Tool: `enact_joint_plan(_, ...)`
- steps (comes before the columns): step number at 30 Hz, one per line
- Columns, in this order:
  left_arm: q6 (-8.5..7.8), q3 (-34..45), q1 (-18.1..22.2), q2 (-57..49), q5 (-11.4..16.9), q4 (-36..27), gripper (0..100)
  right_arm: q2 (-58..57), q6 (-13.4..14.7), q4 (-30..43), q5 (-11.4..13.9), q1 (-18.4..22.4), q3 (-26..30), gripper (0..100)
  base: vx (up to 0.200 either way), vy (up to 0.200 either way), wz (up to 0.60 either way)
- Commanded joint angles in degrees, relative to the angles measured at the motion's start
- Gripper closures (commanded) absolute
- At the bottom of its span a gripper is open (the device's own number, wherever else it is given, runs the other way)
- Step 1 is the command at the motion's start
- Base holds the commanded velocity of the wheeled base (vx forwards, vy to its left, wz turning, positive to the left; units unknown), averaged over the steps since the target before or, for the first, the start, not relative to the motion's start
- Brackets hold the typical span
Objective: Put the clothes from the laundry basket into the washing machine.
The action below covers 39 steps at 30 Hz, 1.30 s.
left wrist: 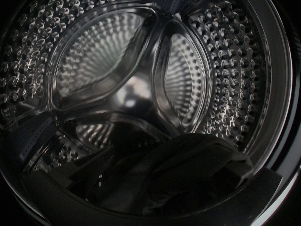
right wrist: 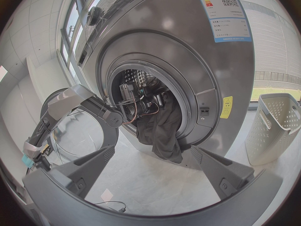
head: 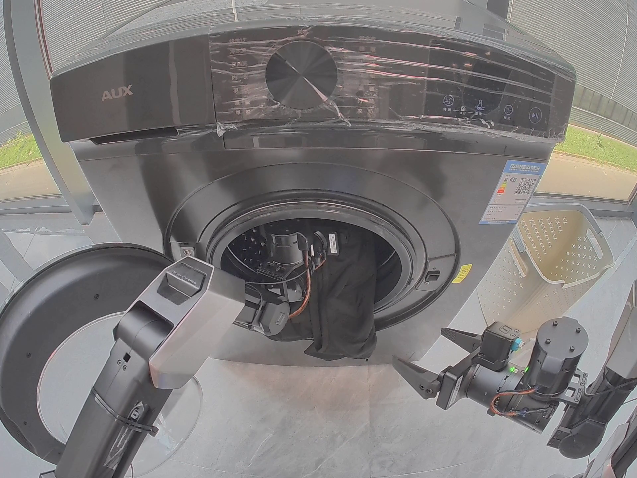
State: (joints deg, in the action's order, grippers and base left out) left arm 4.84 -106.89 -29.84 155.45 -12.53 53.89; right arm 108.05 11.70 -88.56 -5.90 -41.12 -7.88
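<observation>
— Biggest first?
— Washing machine (head: 371, 167) ahead, door (head: 60, 313) swung open on the left. Laundry basket (head: 564, 260) just beside, on the right.
— Clothes?
— Black garment (head: 345, 300) draped over the drum's lip, partly inside, partly hanging out.
— Grippers?
— Right gripper (head: 419, 345) spread wide, empty, low before the machine. Left gripper (left wrist: 156, 176) inside the drum; too dark to tell.

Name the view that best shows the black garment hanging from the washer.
The right wrist view: the black garment shows its full hanging length, draped out of the drum and down the washing machine front. The head view shows that drape from above. The left wrist view shows dark folds, likely its other end, in the drum.
</observation>
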Motion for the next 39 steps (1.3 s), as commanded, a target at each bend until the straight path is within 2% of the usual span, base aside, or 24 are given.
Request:
enact_joint_plan(1, 2.02, 12.93, -1.09, -10.0, 0.58, -4.06, 0, -0.12, -0.01, -0.03, 0.1, -0.89, 0.05, 0, 0.0, 0.0, 0.0)
enact_joint_plan(6, 2.02, 23.92, -2.24, -17.73, 2.34, -9.6, 0, -0.2, -0.01, -0.03, 0.01, -1.33, 0.05, 0, 0.0, 0.0, 0.0)
enact_joint_plan(8, 2.02, 29.37, -2.59, -22.39, 4.97, -15.75, 0, -0.12, -0.01, -0.03, 0.1, -1.33, 0.14, 0, 0.0, 0.0, 0.0)
enact_joint_plan(10, 2.28, 31.21, -3.12, -23.88, 8.14, -18.39, 0, -0.2, -0.01, -0.03, 0.01, -1.33, 0.05, 0, 0.0, 0.0, 0.0)
enact_joint_plan(23, 2.02, 32.53, -3.73, -19.14, 8.05, -14.7, 0, -0.29, 0.07, -0.03, 0.01, -2.39, 0.05, 0, 0.0, 0.0, 0.0)
enact_joint_plan(27, 1.49, 32.71, -3.64, -17.29, 8.05, -14.43, 0, -0.2, 0.07, -0.03, 0.1, -2.39, 0.05, 0, 0.0, 0.0, 0.0)
enact_joint_plan(35, 1.14, 30.86, -3.03, -13.69, 7.96, -13.55, 0, -0.47, -0.1, -0.12, 0.36, -2.65, -0.39, 0, 0.0, 0.0, 0.0)
enact_joint_plan(36, 0.87, 30.42, -2.76, -13.07, 7.96, -13.73, 100, -0.47, -0.1, -0.12, 0.36, -2.91, -0.47, 0, 0.0, 0.0, 0.0)
enact_joint_plan(39, 0.7, 29.63, -2.68, -11.93, 7.87, -13.82, 100, -0.47, -0.1, -0.12, 0.36, -3.18, -1.0, 0, 0.0, 0.0, 0.0)
